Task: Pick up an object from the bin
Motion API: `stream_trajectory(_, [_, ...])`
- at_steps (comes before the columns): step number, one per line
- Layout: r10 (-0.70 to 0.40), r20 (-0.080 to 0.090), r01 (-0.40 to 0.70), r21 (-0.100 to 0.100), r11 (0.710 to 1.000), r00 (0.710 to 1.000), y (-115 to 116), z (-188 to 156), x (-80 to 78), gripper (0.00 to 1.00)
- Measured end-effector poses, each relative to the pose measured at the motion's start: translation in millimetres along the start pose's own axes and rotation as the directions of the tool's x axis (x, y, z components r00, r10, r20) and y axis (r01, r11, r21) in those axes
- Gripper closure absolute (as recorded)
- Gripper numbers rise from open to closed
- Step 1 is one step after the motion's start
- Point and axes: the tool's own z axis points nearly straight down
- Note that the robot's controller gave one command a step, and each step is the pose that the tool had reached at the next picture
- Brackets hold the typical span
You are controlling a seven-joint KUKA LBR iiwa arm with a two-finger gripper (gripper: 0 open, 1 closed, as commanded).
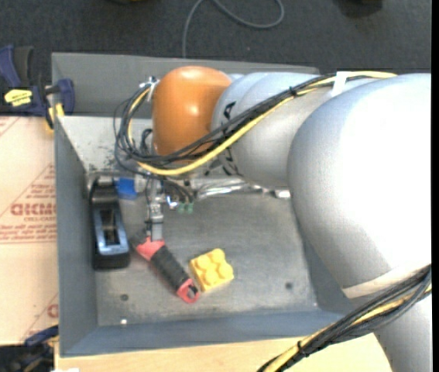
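My gripper [155, 225] hangs left of centre in the frame, under the orange cover [188, 111] & the cables [138, 157]. Can't tell how wide it's open: what shows is one thin upright bit, the rest sits under cover & cables. Nothing visibly held.

Nearest thing is the tool [169, 268], black grip w/ a red end each side, flat on the bin [258, 239] floor, lower left of centre. Its long axis runs diagonal, upper left to lower right. The upper-left red end lies right below my tip. Touching or just short, can't say. So the tool's middle is below me & a bit to the right in the frame. I judge a grasp would need me over the black grip, closing across that diagonal, not along it.

The brick [211, 270], yellow w/ studs, sits just right of the tool near its lower end. Contact btwn them is unclear, and it could get nudged.

The block [109, 227], black w/ a blue part, lies left of me along the left wall, apart from the tool. A small blue thing [125, 188] above it is partly behind the cables, so I can't ID it.

My arm [358, 184] hides the bin's right side & upper middle.
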Motion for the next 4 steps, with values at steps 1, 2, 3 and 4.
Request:
stream_trajectory(1, [-0.063,-0.012,0.063,0.010,0.998,0.998,19,17,-12.9,0.00])
stream_trajectory(2, [-0.080,0.001,0.080,0.003,0.997,0.997,8,7,-3.9,0.00])
stream_trajectory(3, [0.234,0.009,-0.234,0.002,0.972,0.972,18,17,-18.1,0.00])
stream_trajectory(4, [0.238,0.030,-0.238,-0.011,0.971,0.971,27,20,-22.7,0.00])
